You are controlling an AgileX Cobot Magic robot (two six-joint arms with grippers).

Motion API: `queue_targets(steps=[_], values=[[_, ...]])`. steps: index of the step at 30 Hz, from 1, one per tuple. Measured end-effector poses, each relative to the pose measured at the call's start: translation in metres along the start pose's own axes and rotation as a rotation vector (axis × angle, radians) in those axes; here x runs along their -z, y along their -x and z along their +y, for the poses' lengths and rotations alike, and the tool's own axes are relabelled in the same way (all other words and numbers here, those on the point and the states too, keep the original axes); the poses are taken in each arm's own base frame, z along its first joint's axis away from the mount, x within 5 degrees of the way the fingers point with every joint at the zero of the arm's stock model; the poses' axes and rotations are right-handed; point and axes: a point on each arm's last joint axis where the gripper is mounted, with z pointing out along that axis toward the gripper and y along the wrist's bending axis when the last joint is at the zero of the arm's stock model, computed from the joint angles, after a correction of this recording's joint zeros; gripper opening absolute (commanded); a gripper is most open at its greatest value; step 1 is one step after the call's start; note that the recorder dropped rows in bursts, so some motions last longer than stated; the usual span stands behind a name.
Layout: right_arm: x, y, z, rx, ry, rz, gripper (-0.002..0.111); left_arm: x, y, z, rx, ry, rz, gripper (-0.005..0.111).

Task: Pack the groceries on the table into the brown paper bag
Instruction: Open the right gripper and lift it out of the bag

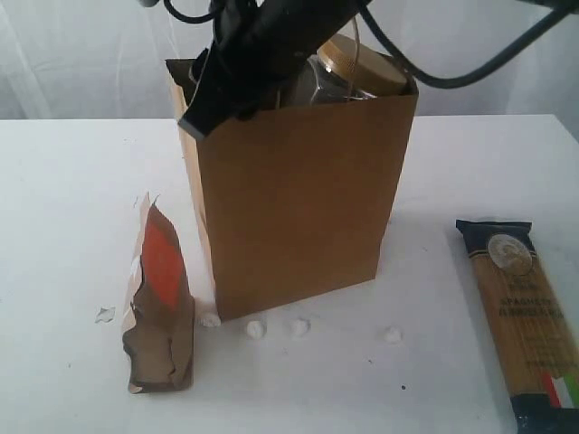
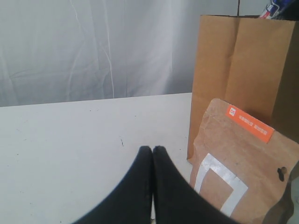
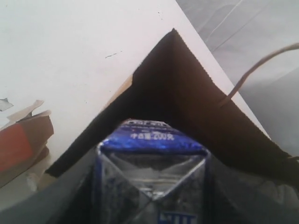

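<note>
The brown paper bag (image 1: pixel 298 199) stands upright mid-table. My right arm (image 1: pixel 262 45) reaches down into its mouth, a fingertip showing in front of the rim. In the right wrist view my right gripper (image 3: pixel 152 156) is half open around the small blue-white carton (image 3: pixel 152 135), over the bag's dark opening (image 3: pixel 187 88). A tan-lidded clear jar (image 1: pixel 362 63) pokes out of the bag's top. The brown pouch (image 1: pixel 161 307) with its orange-red panel stands left of the bag. The spaghetti packet (image 1: pixel 525 316) lies flat on the right. My left gripper (image 2: pixel 153 149) is shut and empty, well above the table (image 2: pixel 70 140) beside the pouch (image 2: pixel 243 158).
Several small white pebble-like bits (image 1: pixel 256 329) lie in front of the bag, and a torn scrap (image 1: pixel 105 315) lies left of the pouch. A paper loop handle (image 3: pixel 261 65) arches over the bag's rim. A white curtain (image 2: pixel 93 46) backs the table.
</note>
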Motion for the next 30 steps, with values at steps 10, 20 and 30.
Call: queue_targets(steps=[10,20,30], values=[[0.002,-0.001,0.0,-0.001,0.003,0.018,0.065,0.0,0.0,0.0,0.0,0.0,0.0,0.0],[0.009,-0.001,-0.001,-0.009,0.006,0.015,0.063,0.0,0.0,0.0,0.0,0.0,0.0,0.0],[0.039,0.007,-0.009,-0.073,-0.025,-0.087,0.063,0.0,0.0,0.0,0.0,0.0,0.0,0.0]])
